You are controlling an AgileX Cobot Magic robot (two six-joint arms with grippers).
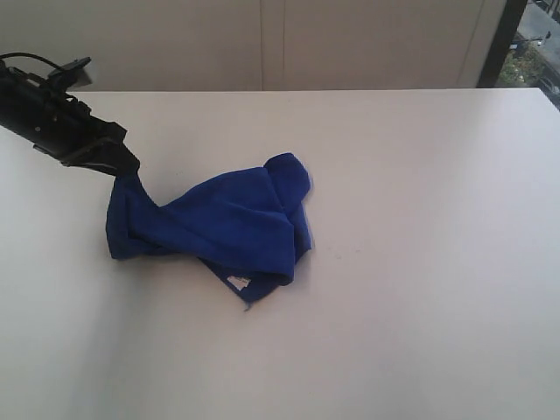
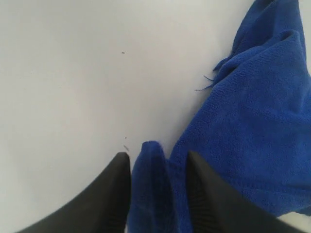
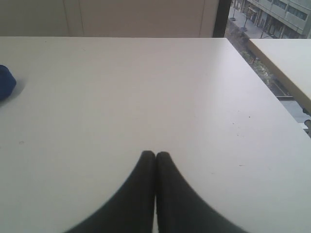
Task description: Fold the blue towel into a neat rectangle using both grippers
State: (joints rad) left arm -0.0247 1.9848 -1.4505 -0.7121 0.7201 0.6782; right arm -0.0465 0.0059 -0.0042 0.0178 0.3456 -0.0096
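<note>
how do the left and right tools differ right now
The left tool has its fingers apart with a fold of the towel between them; the right tool has them pressed together on nothing. The left tool sits at the towel's edge, while the right tool is over bare table, away from the towel. Both have narrow black fingers.

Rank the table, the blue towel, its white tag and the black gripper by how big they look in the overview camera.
1. table, filling most of the view.
2. blue towel.
3. left gripper, smaller than the towel; its arm runs off the picture.
4. white tag, a speck at the towel's edge.
</note>
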